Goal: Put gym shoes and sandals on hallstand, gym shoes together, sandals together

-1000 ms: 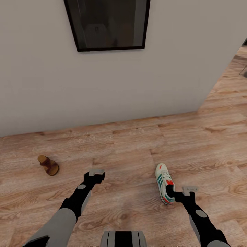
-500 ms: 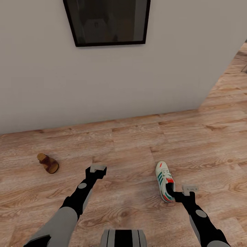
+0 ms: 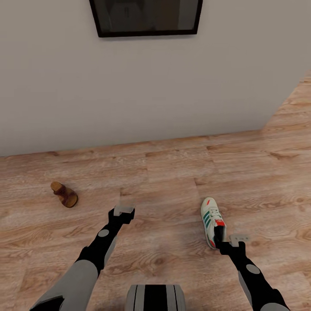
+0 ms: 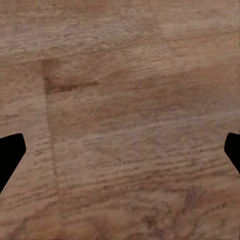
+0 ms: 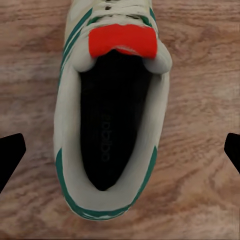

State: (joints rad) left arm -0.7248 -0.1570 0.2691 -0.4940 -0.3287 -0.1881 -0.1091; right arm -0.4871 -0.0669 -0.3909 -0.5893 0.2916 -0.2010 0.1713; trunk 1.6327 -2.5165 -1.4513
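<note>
One gym shoe (image 3: 212,221), off-white with green stripes and a red tab, lies on the corridor floor (image 3: 172,181), toe toward the wall. My right gripper (image 3: 220,238) hangs over its heel end. In the right wrist view the gym shoe (image 5: 116,120) and its dark opening lie between the two spread fingertips (image 5: 10,155), and my right gripper (image 5: 120,152) is open. One brown sandal (image 3: 65,194) lies on the floor to the left. My left gripper (image 3: 123,211) is open over bare planks, as is my left gripper (image 4: 120,152) in its wrist view. The hallstand is out of view.
A pale wall (image 3: 142,90) runs across the back, with a dark framed picture (image 3: 146,16) high on it. The wall ends at the right, where the plank floor (image 3: 293,112) runs on past its corner. My own base (image 3: 155,298) shows at the bottom edge.
The whole picture has shifted, so the camera has moved: picture frame, wall edge, shoe and sandal all sit higher. The right gripper stays at the shoe's heel. Both grippers are still open.
</note>
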